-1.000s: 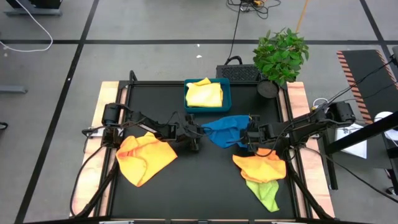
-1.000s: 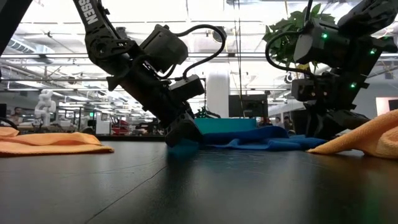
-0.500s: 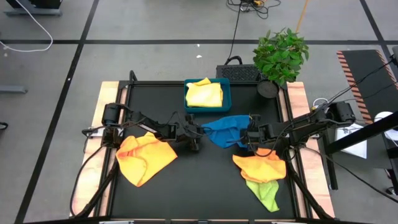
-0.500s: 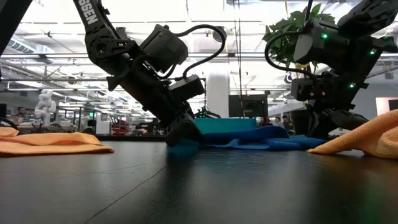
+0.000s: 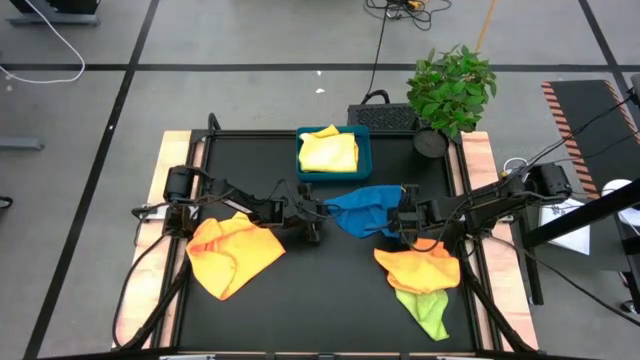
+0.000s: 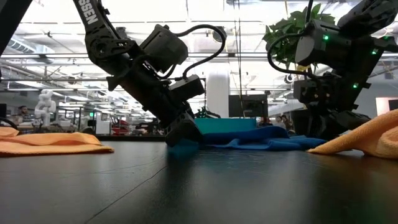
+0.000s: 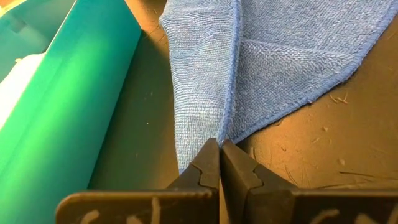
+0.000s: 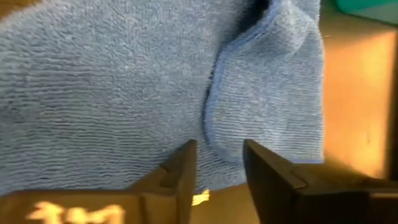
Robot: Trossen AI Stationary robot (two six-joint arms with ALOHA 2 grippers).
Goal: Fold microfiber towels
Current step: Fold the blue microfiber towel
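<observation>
The left gripper (image 7: 219, 163) is pinched tight on a corner of the blue towel (image 5: 362, 212), its fingertips (image 7: 207, 158) meeting over the hemmed edge, low at the table surface. The right gripper (image 8: 219, 160) stands partly open at the towel's opposite side, a folded hem lying just in front of the gap between its fingers (image 8: 183, 163); it has hold of nothing.

The likely trouble lies there. If the right gripper closes short of that hem it catches only air or a single layer, and any pull from the left side then drags the cloth across the table instead of spreading it. A pull from the left alone could also slide the towel against the blue tray (image 5: 305, 165) or bunch it further.

Seen from above, the blue towel lies crumpled at table centre, at 3 o'clock from the left gripper and at 9 o'clock from the right. The tray with a pale yellow towel (image 5: 329, 150) sits at 12 o'clock from it. An orange towel (image 5: 234, 250) lies at 8 o'clock, a second orange towel (image 5: 418, 268) at 4 o'clock, over a lime green towel (image 5: 427, 310).
</observation>
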